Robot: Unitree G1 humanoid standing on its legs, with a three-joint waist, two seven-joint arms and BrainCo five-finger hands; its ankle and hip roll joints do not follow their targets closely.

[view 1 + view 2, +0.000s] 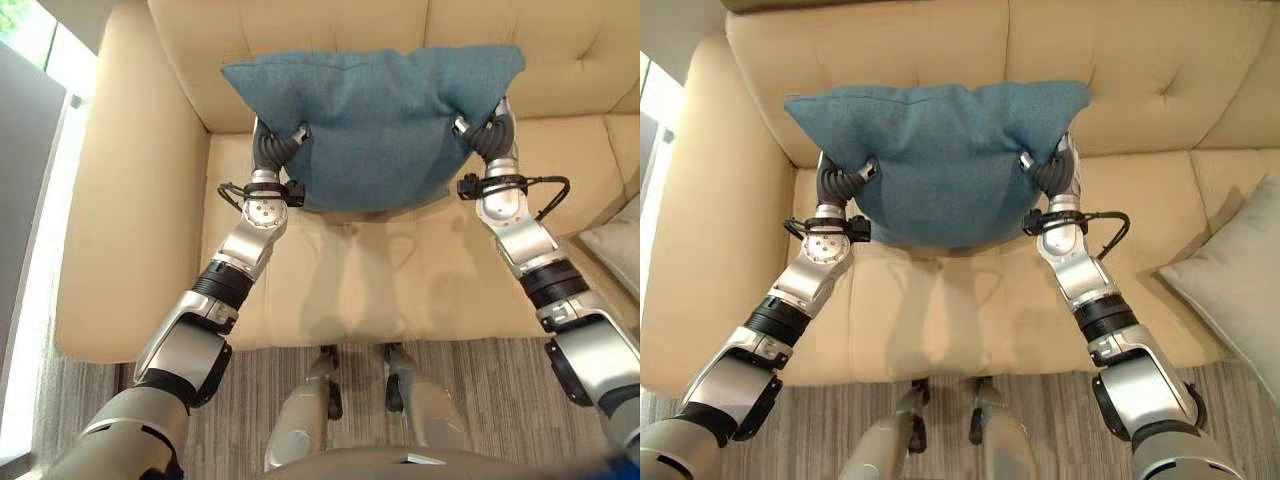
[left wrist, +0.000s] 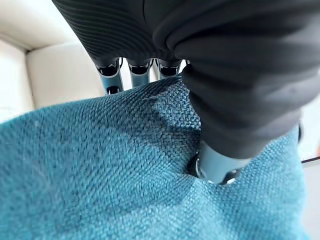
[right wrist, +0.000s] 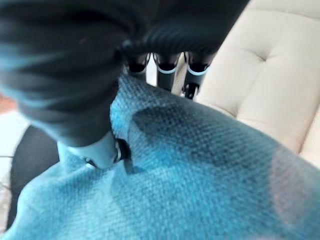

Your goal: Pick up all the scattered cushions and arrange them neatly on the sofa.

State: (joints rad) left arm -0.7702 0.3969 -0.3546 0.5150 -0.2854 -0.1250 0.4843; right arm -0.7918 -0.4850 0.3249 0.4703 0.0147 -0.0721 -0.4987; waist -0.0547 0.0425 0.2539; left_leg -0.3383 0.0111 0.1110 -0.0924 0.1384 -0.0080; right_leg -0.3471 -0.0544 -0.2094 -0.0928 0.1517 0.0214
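A humanoid robot holds a teal cushion (image 1: 375, 125) upright against the backrest of a cream sofa (image 1: 130, 200), at the upper centre of the left eye view. The left hand (image 1: 275, 145) pinches the cushion's left side edge and the right hand (image 1: 490, 130) its right side edge; in each wrist view the thumb presses into the weave on one face while the fingers (image 2: 140, 70) run behind the fabric. The cushion's bottom edge hangs just above the seat, so it looks carried into place but not yet let go. A pale grey cushion (image 1: 1235, 285) lies tilted at the right edge of the right eye view, on the next seat. Judged from this, one cushion is nearly placed, and the grey one may yet need straightening; whether others wait elsewhere cannot be told.
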